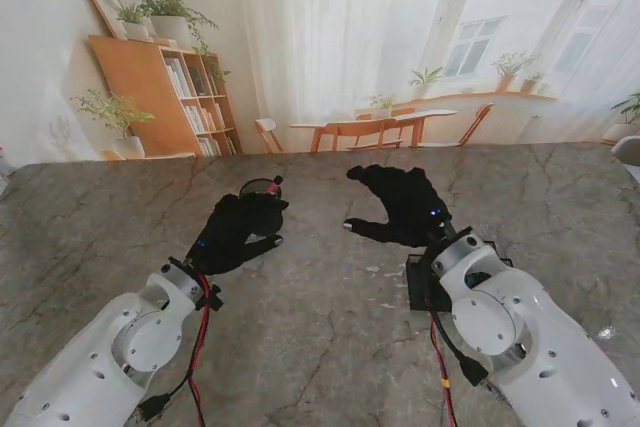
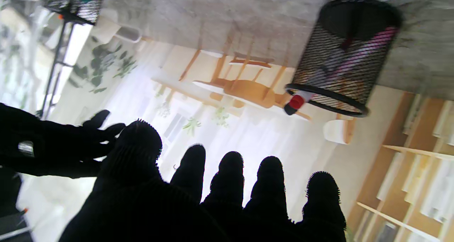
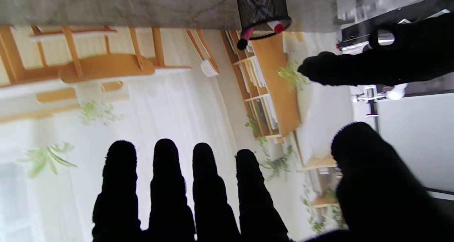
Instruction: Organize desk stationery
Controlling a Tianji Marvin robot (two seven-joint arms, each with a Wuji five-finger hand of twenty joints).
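Both black-gloved hands float over my grey marble table (image 1: 320,347), left hand (image 1: 238,232) and right hand (image 1: 405,205) each spread and holding nothing. Just beyond my left fingers (image 2: 230,171) stands the black wire-mesh pen cup (image 2: 345,55), with pens inside it.

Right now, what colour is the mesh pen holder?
Black wire mesh pen holder, clearest in the left wrist view.

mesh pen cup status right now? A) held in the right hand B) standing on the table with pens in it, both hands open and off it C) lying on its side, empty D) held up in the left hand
B: the mesh pen cup stands on the table with a red-capped pen and others inside, while the left hand and right hand show spread fingers holding nothing.
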